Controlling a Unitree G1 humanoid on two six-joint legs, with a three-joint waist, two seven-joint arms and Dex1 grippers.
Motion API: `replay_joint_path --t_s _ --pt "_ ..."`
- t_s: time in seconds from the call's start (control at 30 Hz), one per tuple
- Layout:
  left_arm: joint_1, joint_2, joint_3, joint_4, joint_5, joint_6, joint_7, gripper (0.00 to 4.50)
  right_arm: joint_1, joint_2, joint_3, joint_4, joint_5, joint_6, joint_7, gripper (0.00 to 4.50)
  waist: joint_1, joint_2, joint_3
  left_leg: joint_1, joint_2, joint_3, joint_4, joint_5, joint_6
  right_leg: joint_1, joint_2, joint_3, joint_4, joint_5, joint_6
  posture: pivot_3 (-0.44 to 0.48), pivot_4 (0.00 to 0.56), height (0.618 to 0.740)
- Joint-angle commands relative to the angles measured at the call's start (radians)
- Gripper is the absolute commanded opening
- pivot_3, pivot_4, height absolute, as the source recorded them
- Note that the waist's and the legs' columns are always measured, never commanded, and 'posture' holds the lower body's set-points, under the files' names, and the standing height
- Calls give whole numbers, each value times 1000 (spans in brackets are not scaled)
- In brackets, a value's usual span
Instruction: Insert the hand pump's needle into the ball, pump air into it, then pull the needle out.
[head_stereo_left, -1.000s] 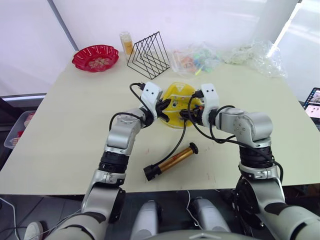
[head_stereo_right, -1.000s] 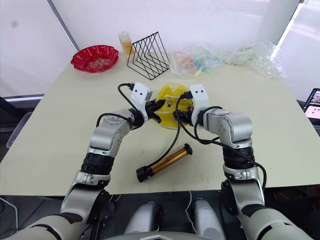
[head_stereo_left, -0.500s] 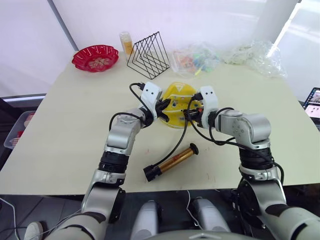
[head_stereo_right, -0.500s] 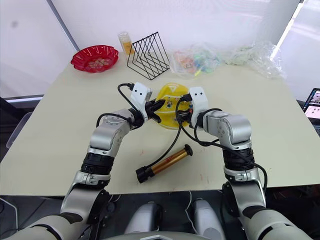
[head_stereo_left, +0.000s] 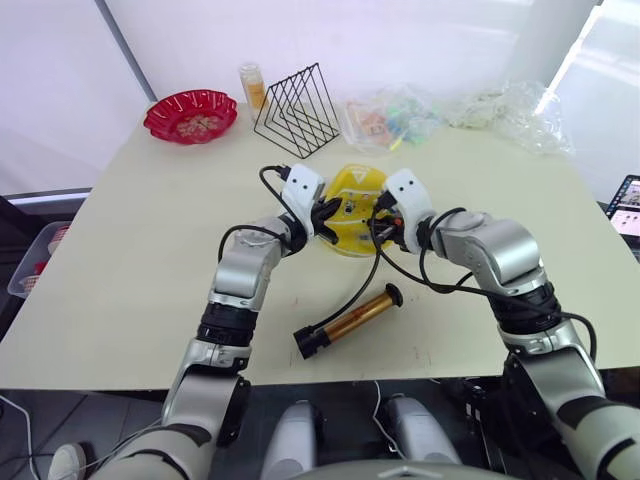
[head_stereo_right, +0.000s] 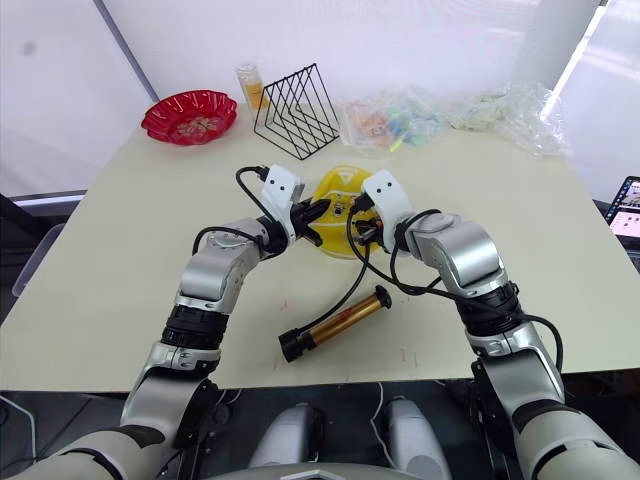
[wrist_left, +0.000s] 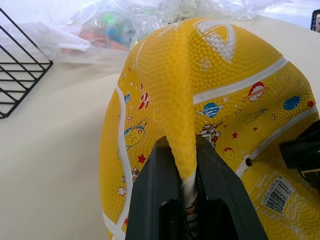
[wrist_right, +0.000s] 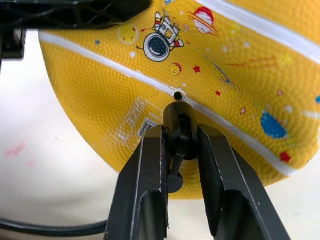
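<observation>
One ball (head_stereo_left: 352, 207), pretty saggy, mid-surface. Left claw (wrist_left: 187, 200) pinches a fold of it; right claw (wrist_right: 181, 150) clamps the needle (wrist_right: 178, 131) connector right at the valve hole. One hand pump (head_stereo_left: 350, 321) lies diagonally toward the near edge, hose running up.

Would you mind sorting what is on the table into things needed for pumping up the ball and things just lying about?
Needed:
ball
hand pump
needle

Lying about:
red bowl
black wire rack
orange-and-clear bottle
clear plastic bags
</observation>
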Motion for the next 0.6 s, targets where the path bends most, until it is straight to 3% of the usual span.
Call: replay_joint_path --t_s 0.03,0.6 --pt "19 -9 -42 17 -5 10 -30 0 -69 -10 44 22 -15 -31 44 328 -1 0 0 0 0 0 0 0 0 0 0 0 0 0 0 0 150 735" --pt "14 -15 -63 19 -14 9 -75 0 -264 -40 249 192 -81 -38 243 328 -2 0 0 1 0 0 0 0 0 0 0 0 1 0 0 0 150 735"
